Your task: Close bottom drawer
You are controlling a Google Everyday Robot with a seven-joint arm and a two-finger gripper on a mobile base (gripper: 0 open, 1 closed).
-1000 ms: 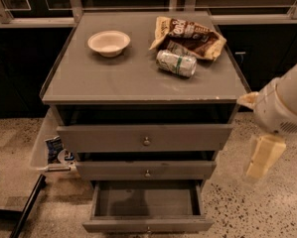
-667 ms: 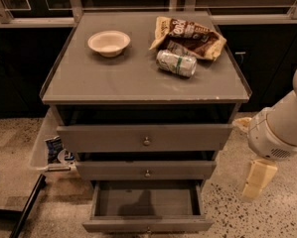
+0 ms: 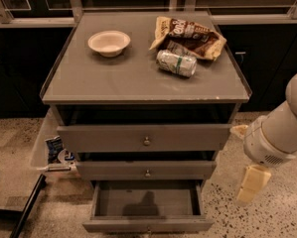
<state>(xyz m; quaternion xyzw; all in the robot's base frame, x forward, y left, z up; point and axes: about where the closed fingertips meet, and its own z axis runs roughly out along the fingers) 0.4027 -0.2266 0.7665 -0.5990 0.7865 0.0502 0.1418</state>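
The bottom drawer of the grey cabinet is pulled out, showing its empty shallow grey box; its low front panel lies at the lower edge of the camera view. The middle drawer and the top drawer above it also stand slightly out. My gripper hangs below the white arm at the lower right, beside the cabinet's right side and level with the open drawer, apart from it.
On the cabinet top stand a white bowl, a lying can and a chip bag. A clear bin with packets hangs on the cabinet's left. Speckled floor surrounds the cabinet; dark cupboards stand behind.
My arm and gripper have moved down along the cabinet's right side. The drawers have not moved.
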